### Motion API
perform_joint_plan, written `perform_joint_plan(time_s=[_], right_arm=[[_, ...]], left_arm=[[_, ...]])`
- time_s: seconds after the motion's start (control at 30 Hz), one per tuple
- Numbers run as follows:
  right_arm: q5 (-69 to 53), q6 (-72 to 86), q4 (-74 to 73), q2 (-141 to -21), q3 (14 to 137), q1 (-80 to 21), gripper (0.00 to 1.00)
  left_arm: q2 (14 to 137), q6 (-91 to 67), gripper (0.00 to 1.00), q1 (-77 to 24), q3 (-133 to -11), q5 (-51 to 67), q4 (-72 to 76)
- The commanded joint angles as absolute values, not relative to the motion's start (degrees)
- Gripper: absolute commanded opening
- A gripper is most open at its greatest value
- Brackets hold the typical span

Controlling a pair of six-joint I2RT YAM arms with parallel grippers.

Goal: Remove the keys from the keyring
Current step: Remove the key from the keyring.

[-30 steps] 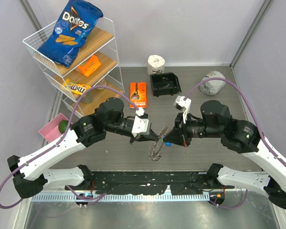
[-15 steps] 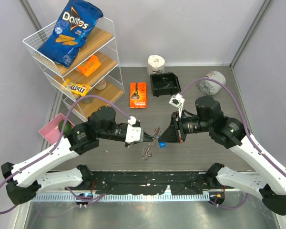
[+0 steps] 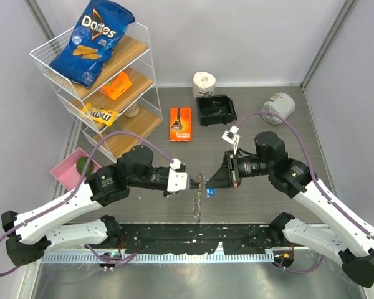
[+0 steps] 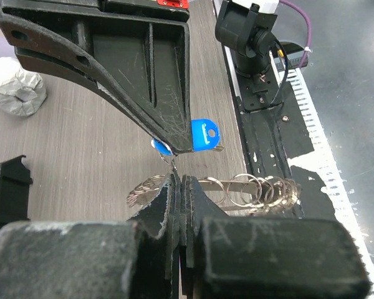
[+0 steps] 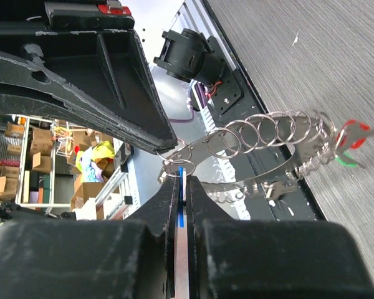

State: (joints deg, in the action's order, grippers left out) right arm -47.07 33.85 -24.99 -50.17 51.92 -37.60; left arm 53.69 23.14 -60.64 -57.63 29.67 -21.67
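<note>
Left gripper (image 3: 192, 182): jaws pressed together, pinching the keyring (image 3: 198, 204) at its top. In the left wrist view its fingers (image 4: 174, 187) are closed on the metal band. The grip is the same as a second ago, but the arm has pulled back toward the near edge and swung inward.

The keyring is held off the table (image 3: 143, 124) between the two arms. It hung as a wider loop a second ago and now hangs narrower and nearly straight down. From the right wrist camera the band with its small split rings (image 5: 262, 134) runs away to the right. A red-headed key (image 5: 355, 132) and a green-headed key (image 5: 346, 163) are still on the far end.

The blue key (image 3: 209, 191) sits just right of the pinch point, close to the keyring top.

Right gripper (image 3: 213, 184): jaws clamped on the blue key, unchanged, and the arm has followed the left one down and inward.

Both arms moved together, so this reads as repositioning and not a pull-apart. The blue key probably still hangs by its little ring, though the link is too small to be sure. No key is free yet.
</note>
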Motion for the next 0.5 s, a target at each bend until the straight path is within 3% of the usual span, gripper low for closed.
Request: perform_joint_plan(time_s=[0.0,0.47], right_arm=[[-43.07,32.61,-24.08,-50.10,54.84,-36.04,0.05],[-44.47,26.63,-32.16,-52.82,64.24,-36.12,0.05]], left_arm=[[53.87,20.58,0.00,-61.52,-57.83,31.55,-19.43],[54.75,7.66,0.00,-61.43,-52.82,18.82,-5.55]])
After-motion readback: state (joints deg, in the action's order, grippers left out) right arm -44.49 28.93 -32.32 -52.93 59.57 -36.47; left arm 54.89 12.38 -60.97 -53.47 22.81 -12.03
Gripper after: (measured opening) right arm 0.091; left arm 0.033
